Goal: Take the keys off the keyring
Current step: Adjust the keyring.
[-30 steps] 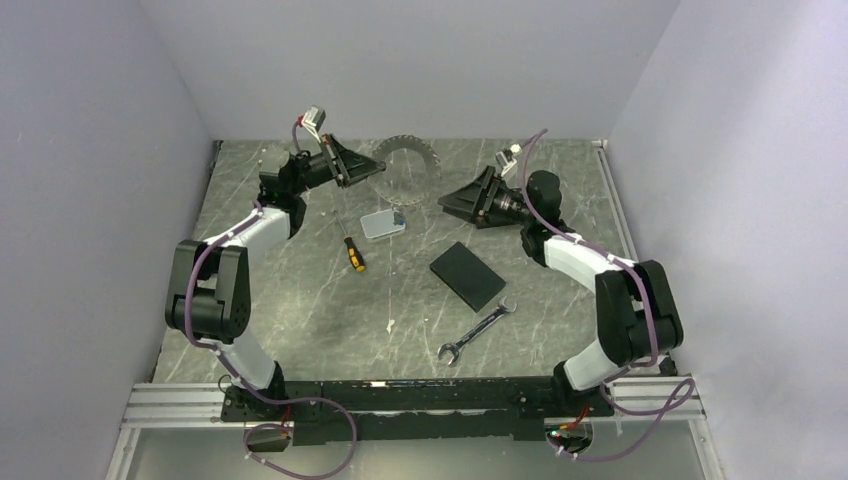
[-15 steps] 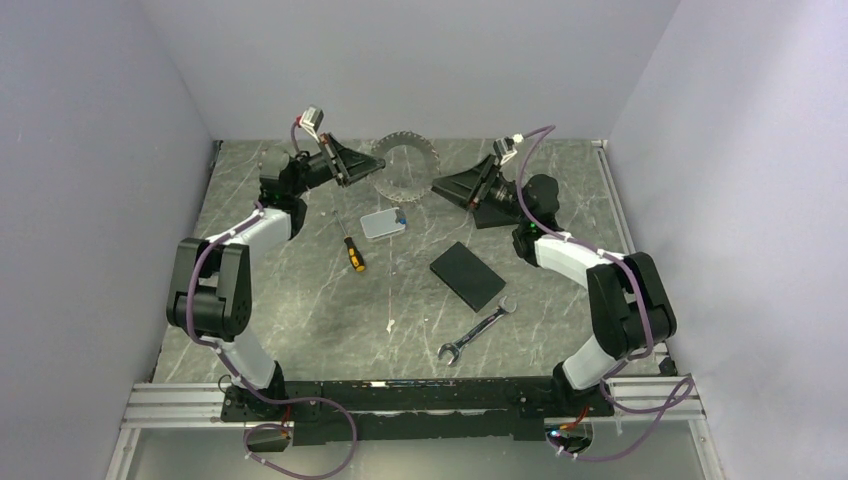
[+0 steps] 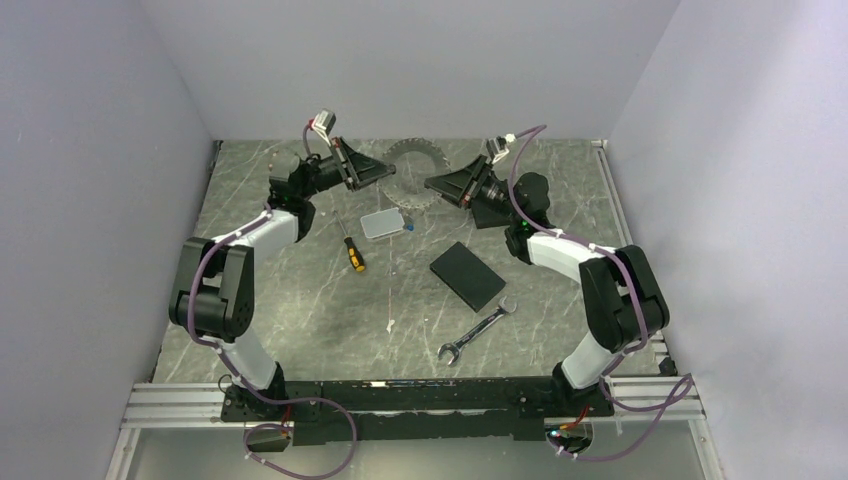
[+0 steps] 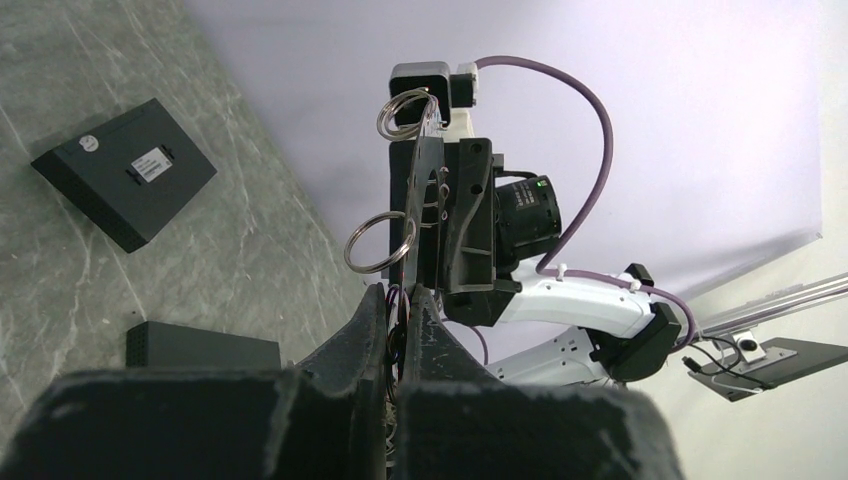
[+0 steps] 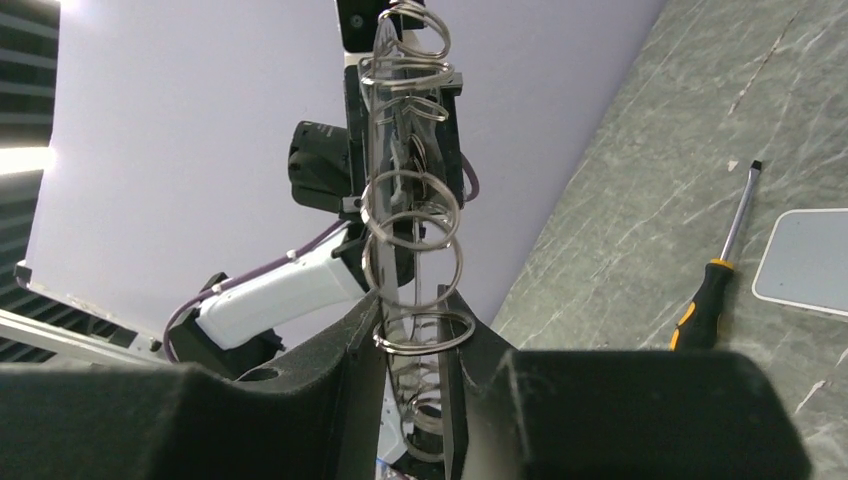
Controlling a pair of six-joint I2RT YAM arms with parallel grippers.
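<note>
Where the keyring is: the keyring (image 3: 412, 160) is held up at the far middle of the table (image 3: 300, 300), between the two arms. It's edge-on to both wrist cams, with the back wall behind it.

Left gripper: the left gripper (image 3: 384, 172) is clamped onto the ring's left edge. In its own view the fingers are pinched nearly together around it.

Right gripper: the right gripper (image 3: 431, 186) is closing on the opposite edge, not yet tight on the ring.

Keys: the keys (image 3: 399, 150) stick out round the rim like saw teeth. Up close they look more like small wire loops (image 5: 408, 186) hanging off the edge. I can't tell if any are off yet.

Blue bit: a small blue bit (image 3: 411, 228) hangs from the ring's lower edge. It may be one of the keys, but it's too small to say.

Step, my guess: the left arm is steadying the ring, so the right one can pick at a single key.

Risk 1: if one side lets go, the other has only a thin edge pinch. The ring could swing or slip out and drop.

Risk 2: the loops are packed close, so fingers going for one could easily catch its neighbours or snag.

Risk 3: if the arms pull against each other, the ring may twist or pop free of a pinch.

Risk 4: the fingertips sit very close together, so a small misjudged move could knock them into each other.

Other stuff: a screwdriver (image 3: 354, 254), a black block (image 3: 467, 275) and a wrench (image 3: 477, 328) lie nearer the arms, well away from the ring.
</note>
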